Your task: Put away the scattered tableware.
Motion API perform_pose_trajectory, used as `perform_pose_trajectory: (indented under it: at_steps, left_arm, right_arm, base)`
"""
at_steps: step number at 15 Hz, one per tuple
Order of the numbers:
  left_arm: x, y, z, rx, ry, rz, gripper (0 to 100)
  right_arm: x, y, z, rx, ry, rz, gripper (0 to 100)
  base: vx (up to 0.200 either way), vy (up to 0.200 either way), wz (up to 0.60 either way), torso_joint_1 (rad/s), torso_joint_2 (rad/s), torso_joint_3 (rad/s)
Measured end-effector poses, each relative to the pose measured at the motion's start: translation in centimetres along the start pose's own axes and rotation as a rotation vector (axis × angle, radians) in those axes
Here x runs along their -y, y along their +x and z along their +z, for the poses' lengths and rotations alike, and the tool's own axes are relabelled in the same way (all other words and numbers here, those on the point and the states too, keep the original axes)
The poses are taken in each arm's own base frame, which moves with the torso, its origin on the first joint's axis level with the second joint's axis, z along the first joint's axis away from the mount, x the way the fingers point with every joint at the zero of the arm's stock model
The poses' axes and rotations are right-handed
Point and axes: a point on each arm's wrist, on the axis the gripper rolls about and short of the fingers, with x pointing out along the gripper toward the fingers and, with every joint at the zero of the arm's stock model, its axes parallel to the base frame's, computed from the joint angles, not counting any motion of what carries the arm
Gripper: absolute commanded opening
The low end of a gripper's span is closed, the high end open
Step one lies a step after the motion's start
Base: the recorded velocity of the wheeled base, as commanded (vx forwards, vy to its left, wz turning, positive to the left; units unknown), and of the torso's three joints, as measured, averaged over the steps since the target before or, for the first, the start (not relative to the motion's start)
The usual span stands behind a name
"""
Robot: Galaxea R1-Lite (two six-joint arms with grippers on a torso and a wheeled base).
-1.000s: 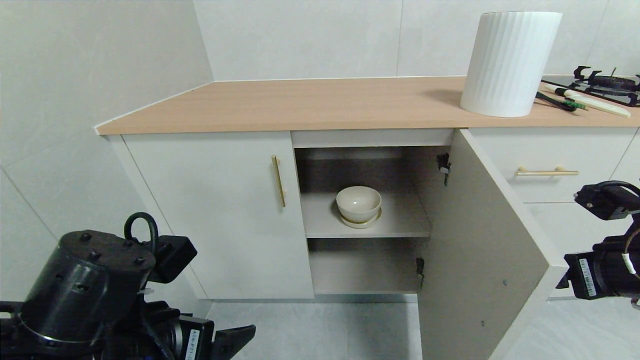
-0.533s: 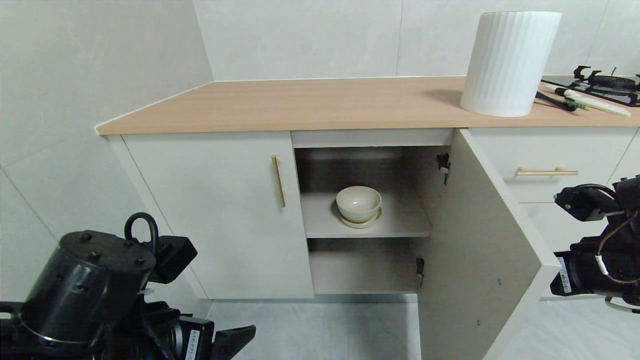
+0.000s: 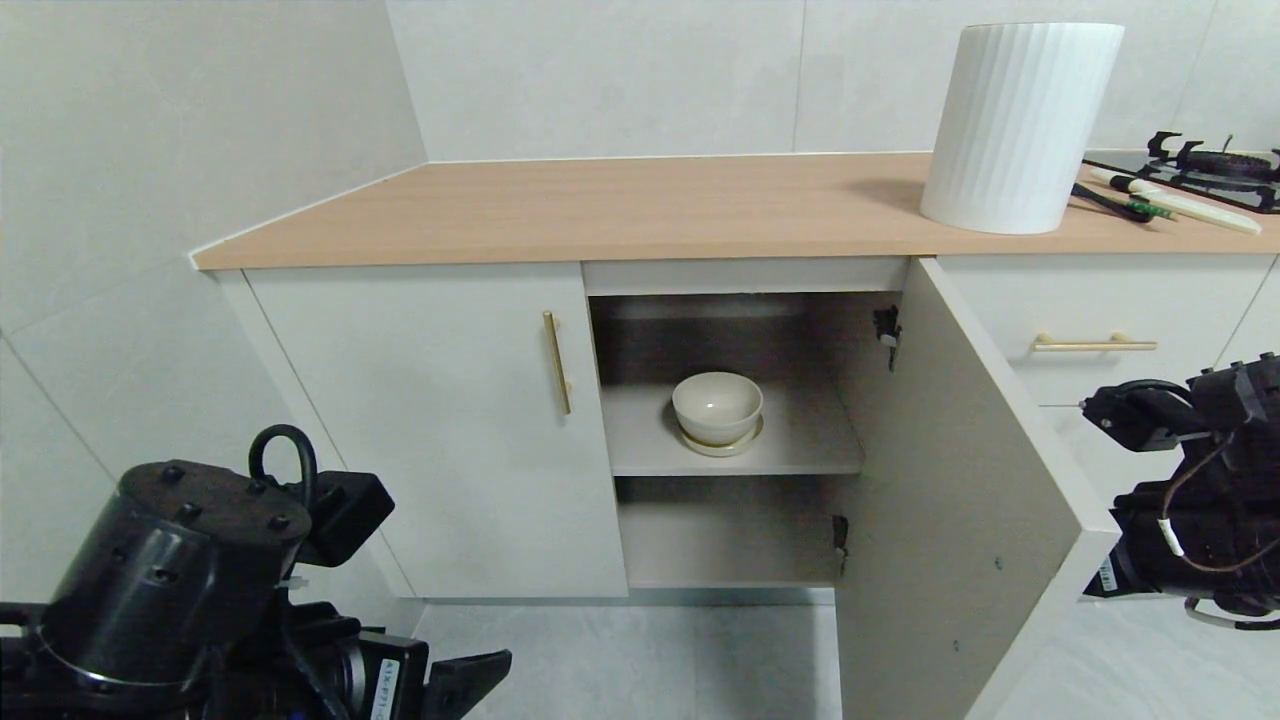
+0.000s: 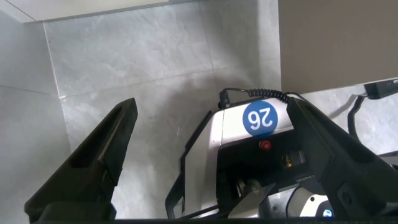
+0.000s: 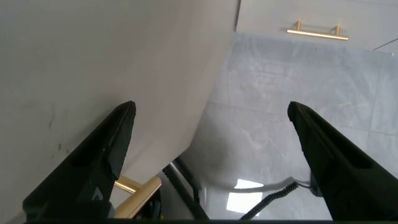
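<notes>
A cream bowl (image 3: 717, 403) sits on a small plate (image 3: 725, 443) on the upper shelf (image 3: 800, 435) of the open cupboard. The cupboard door (image 3: 960, 470) stands swung out to the right. My right gripper (image 5: 214, 155) is open at the door's outer face, close to its gold handle (image 5: 134, 190), with nothing between its fingers. In the head view the right arm (image 3: 1190, 500) is just past the door's free edge. My left gripper (image 4: 217, 168) is open and holds nothing, hanging low over the floor. The left arm (image 3: 180, 590) is at the lower left, away from the cupboard.
A tall white ribbed container (image 3: 1015, 125) stands on the wooden counter (image 3: 600, 205). Utensils (image 3: 1170, 205) lie beside a gas hob (image 3: 1215, 165) at the far right. The left cupboard door (image 3: 430, 420) is closed. A drawer with a gold handle (image 3: 1093, 345) lies behind the right arm.
My right arm has moved left, closer to the outer side of the open door. The door has swung slightly inward. The left arm, bowl and plate have not moved.
</notes>
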Motion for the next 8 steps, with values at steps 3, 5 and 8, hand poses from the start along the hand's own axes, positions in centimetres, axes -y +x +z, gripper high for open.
perform_pose_trajectory:
  at_steps: [3,5,8]
  left_arm:
    - [0.01,0.0,0.0,0.0,0.001,-0.001,100]
    - [0.02,-0.01,0.01,0.0,0.001,-0.001,100]
    - [0.02,-0.02,0.02,0.001,0.001,-0.001,100]
  right_arm:
    - [0.07,0.27,-0.02,-0.008,0.002,-0.004,100]
    - [0.07,0.39,-0.02,-0.012,0.002,-0.006,100]
    - [0.14,0.65,0.37,0.013,0.013,-0.023,100]
  base:
    - [0.0,0.0,0.0,0.0,0.0,0.0]
    - [-0.2,0.0,0.0,0.002,0.0,0.002]
    - [-0.067,0.0,0.0,0.004,0.0,-0.001]
